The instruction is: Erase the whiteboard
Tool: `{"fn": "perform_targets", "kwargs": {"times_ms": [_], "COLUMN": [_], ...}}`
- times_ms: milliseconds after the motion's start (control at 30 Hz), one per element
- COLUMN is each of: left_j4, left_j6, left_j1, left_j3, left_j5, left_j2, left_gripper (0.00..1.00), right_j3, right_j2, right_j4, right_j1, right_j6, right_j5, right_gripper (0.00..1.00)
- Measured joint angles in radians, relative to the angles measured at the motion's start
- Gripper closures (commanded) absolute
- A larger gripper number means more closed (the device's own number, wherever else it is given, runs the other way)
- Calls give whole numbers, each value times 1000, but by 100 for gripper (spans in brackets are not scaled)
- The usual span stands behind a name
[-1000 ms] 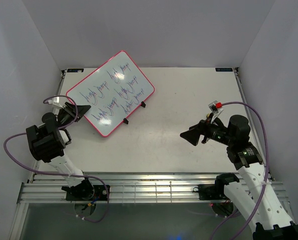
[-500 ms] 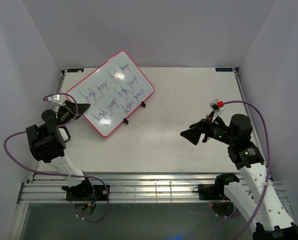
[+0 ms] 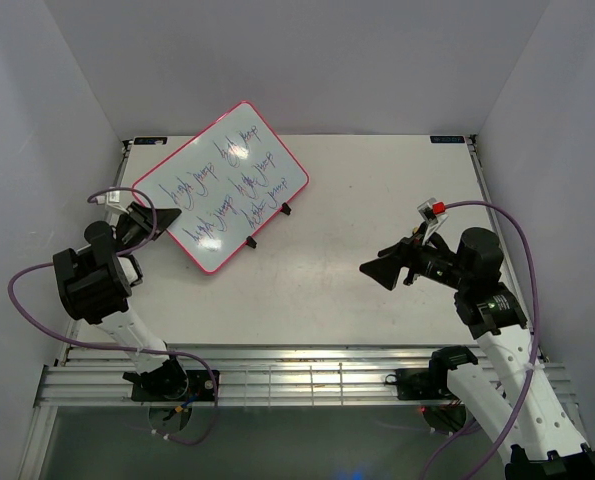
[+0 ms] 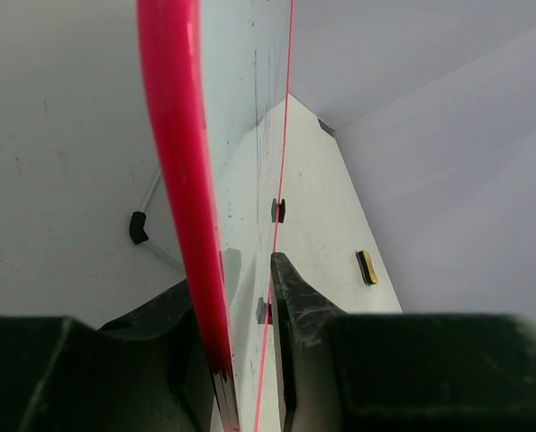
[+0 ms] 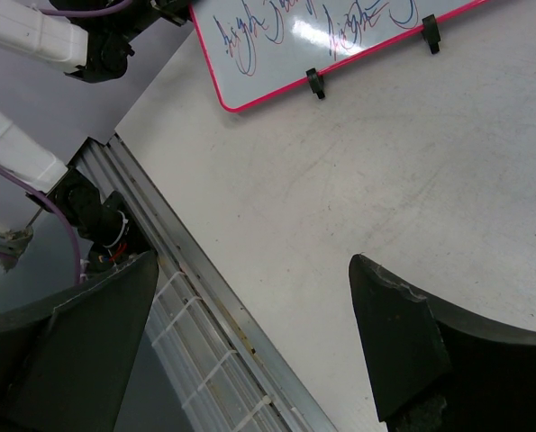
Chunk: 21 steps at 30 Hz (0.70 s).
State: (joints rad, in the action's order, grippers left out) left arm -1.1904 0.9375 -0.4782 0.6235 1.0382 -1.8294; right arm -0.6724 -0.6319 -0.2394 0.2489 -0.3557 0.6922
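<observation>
The whiteboard [image 3: 222,185] leans on its black wire stand at the back left, pink-red rim all round, its face covered with blue-purple writing. It also shows in the right wrist view [image 5: 322,27]. My left gripper [image 3: 145,222] is at its lower left edge. In the left wrist view the red rim [image 4: 173,135] runs edge-on between the jaws of my left gripper [image 4: 233,270]. One finger is behind the board and the other [image 4: 290,306] is a small gap off its face. My right gripper [image 3: 377,270] is open and empty above the table [image 5: 252,259].
A small yellow eraser block [image 4: 367,266] lies on the table beyond the board, near the right wall. Black stand clips [image 3: 253,243] hold the board's lower rim. An aluminium rail [image 3: 307,375] runs along the near edge. Grey walls close in three sides.
My left gripper has barely moved, but its jaws have narrowed around the rim. The right arm has barely moved.
</observation>
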Motion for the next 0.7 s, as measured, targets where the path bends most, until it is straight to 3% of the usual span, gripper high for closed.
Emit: {"fn": "perform_targets", "kwargs": {"times_ms": [500,700], "left_j4": [6,21], "left_j6": [-5,-22], "left_j1": [1,10], "left_j3": [-12,-13], "left_j5": [1,0], "left_j2": [0,0], "left_gripper": [64,69], "right_j3": [1,15], "right_j2": [9,11], "right_j4": [0,2], "right_j1": [0,0], "right_j6": [0,0], "right_j5": [4,5], "right_gripper": [8,8]}}
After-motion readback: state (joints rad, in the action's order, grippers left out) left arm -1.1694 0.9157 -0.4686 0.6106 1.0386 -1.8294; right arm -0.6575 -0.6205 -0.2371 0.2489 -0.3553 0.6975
